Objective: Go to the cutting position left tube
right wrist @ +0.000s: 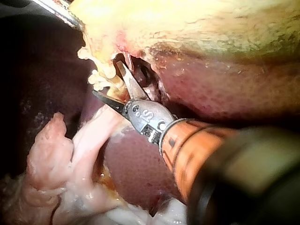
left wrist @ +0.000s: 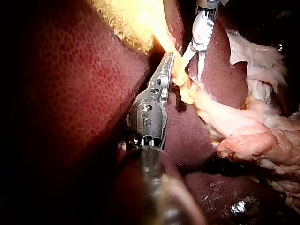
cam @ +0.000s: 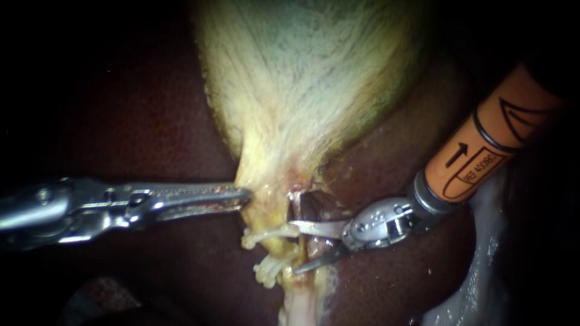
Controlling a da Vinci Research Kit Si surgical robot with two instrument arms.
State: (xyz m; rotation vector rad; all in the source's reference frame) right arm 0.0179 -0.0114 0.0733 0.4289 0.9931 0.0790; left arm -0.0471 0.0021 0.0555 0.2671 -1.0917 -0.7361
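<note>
Two pale clips (cam: 269, 270) sit on the left tube (cam: 281, 249), nearest in the scene. My right instrument (cam: 293, 247) meets it from the right with its blades spread and gripping nothing, probably to straddle the tube. Farther left, my left instrument (cam: 243, 196) is clenched on the gallbladder (cam: 302, 78) neck, I judge to hold the tube stretched.

- The pale, yellow-white gallbladder (cam: 314, 72) is running off the endoscope view's top edge.
- The dark red liver (cam: 151, 121) is fading into blackness at that view's left (its border cannot be told).
- The silver left instrument (cam: 244, 194) is leaving by the left edge, its shaft blurring near its own wrist camera.
- The orange-sleeved right instrument (cam: 293, 247) is blurring likewise in the right wrist view.
</note>
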